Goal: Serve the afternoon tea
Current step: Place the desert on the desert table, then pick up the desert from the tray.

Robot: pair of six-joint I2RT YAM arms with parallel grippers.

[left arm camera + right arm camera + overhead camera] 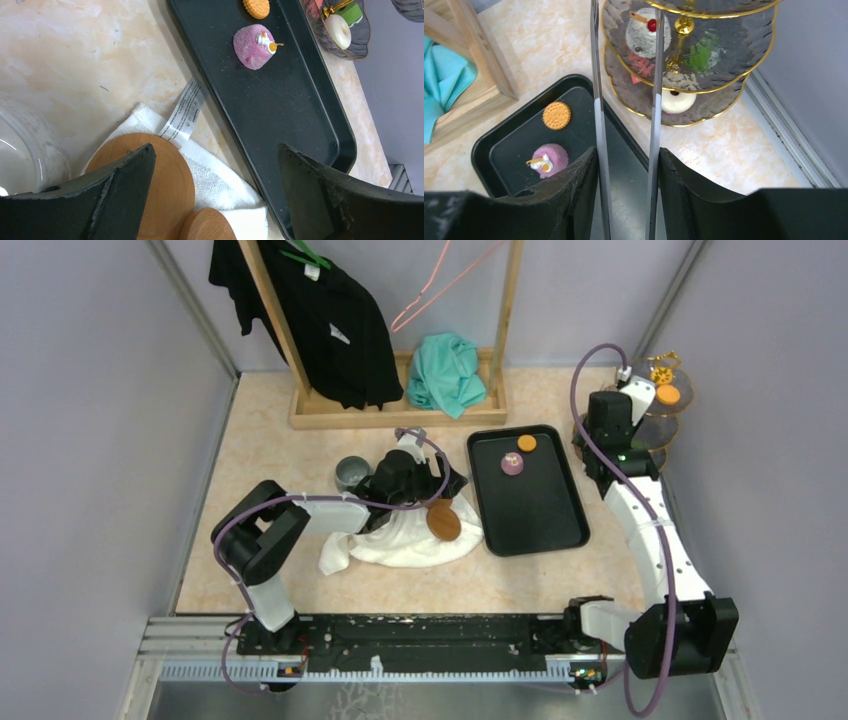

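Jaws of right gripper [627, 156] pinch the tongs [597, 100]; the blades run up across the three-tier stand [724, 91], just ahead at far right of table [290, 445]. Jaws of left gripper [216, 152] are spread over towel [220, 182] and wooden lid [160, 170]. Pink cake [250, 49] and orange biscuit [256, 7] lie ahead on black tray [285, 120].
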